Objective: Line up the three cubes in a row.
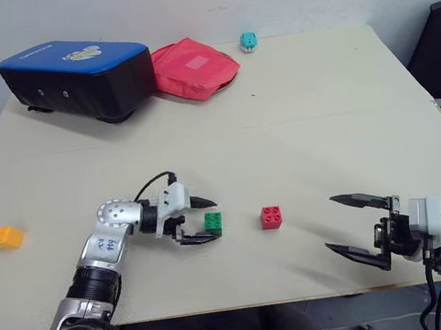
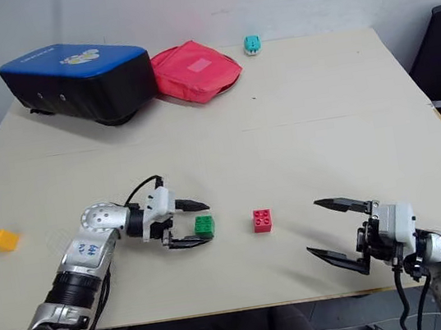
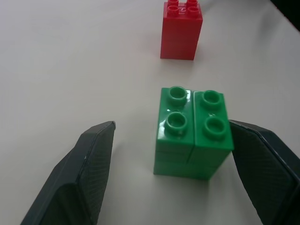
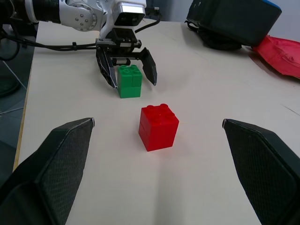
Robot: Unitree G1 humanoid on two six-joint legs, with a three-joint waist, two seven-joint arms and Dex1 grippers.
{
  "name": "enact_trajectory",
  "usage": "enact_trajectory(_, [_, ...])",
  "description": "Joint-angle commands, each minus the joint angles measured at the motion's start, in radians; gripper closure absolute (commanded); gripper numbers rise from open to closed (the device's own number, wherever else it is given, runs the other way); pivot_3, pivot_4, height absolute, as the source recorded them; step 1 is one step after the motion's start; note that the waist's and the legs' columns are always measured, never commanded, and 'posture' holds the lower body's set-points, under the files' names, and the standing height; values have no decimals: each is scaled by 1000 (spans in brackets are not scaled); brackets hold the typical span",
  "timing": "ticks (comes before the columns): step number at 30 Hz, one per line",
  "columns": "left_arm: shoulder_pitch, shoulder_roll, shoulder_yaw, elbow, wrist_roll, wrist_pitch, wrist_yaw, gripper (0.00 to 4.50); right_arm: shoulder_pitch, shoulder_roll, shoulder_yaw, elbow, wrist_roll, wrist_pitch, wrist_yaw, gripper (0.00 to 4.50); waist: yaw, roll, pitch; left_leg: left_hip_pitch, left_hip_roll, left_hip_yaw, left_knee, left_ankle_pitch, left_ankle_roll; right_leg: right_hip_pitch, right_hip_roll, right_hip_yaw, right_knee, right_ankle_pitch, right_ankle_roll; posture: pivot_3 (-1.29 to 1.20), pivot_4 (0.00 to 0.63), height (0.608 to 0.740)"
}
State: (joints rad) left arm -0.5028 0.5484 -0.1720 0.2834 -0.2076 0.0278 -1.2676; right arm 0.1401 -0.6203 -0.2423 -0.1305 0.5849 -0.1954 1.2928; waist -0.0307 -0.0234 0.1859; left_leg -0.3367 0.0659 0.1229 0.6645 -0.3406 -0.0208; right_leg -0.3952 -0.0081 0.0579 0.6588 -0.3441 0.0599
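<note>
Studded green plastic brick (image 3: 193, 133) is seen standing upright on the pale beige table (image 1: 296, 112), between the two black fingers of the left gripper (image 1: 205, 219); the fingers are spread, with one close against a side of the brick and the other held clear of it by a visible gap, so the brick is not clamped. Just beside it, toward the robot's right, the small red studded plastic brick (image 1: 271, 217) is set apart on the table. The orange-yellow studded brick (image 1: 6, 238) lies well apart near the table's left edge. The right gripper (image 1: 354, 224) is held near the front right of the table with its fingers spread wide and nothing between them; the red brick is faced by it from some way off.
</note>
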Motion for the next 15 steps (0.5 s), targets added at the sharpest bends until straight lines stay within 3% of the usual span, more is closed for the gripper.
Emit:
enact_trajectory(1, [78,76,58,-55,-37,-29,-41,614,-11,-8,-2,-18,5,-3,0,0,-3,0,0,0,0,0,0,0,0,0,0,0,0,0,0,0,150,740])
enact_trajectory(6, [224,170,190,-96,-61,-85,13,614,-56,2,9,7,14,-7,15,0,-4,0,0,1,0,0,0,0,0,0,0,0,0,0,-1,0,150,740])
enact_trajectory(9, [386,178,349,-195,-92,-98,134,614,-115,38,19,22,28,-44,24,0,-13,0,0,0,0,0,-1,0,1,0,-1,-1,0,0,-1,0,150,740])
enact_trajectory(10, [466,166,426,-250,-109,-81,191,614,-142,53,31,19,27,-35,8,0,-17,0,0,1,1,0,-1,-1,1,0,-1,0,0,0,-1,0,150,740])
enact_trajectory(13, [714,95,657,-421,-185,34,361,26,-194,69,83,6,22,-21,32,0,-31,-1,0,0,1,-1,-2,-2,1,0,-2,-1,-1,0,-1,0,150,740])
enact_trajectory(15, [857,25,784,-475,-201,36,440,26,-210,76,102,11,27,-16,42,0,-27,-2,1,0,2,-2,-3,-3,1,0,-2,-2,-1,-1,-2,0,150,740])
